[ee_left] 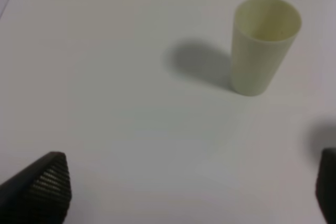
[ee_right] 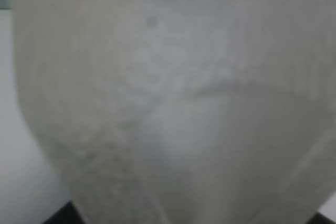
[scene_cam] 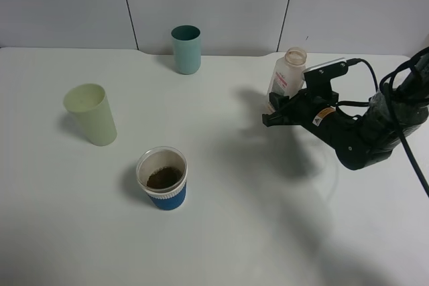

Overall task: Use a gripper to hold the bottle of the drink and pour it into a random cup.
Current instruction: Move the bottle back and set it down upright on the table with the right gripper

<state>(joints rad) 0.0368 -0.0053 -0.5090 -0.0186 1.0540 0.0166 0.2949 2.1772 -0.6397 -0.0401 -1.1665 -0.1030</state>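
The bottle (scene_cam: 287, 72) stands upright at the back right, uncapped, and looks clear with no brown liquid showing in it. My right gripper (scene_cam: 276, 113) is shut on its lower part, and its pale, blurred surface (ee_right: 173, 103) fills the right wrist view. The cup (scene_cam: 161, 178), with its ribbed whitish top and blue bottom band, sits front left of centre, well apart from the bottle. Brown drink (scene_cam: 164, 178) lies in its bottom. My left gripper (ee_left: 189, 187) is open over bare table, with one ribbed black fingertip (ee_left: 50, 182) at each side of that view.
A tall pale-green cup (scene_cam: 91, 114) (ee_left: 264, 43) stands at the left. A teal cup (scene_cam: 186, 49) stands at the back near the wall. The white table (scene_cam: 221, 232) spreads wide between the cups and the right arm.
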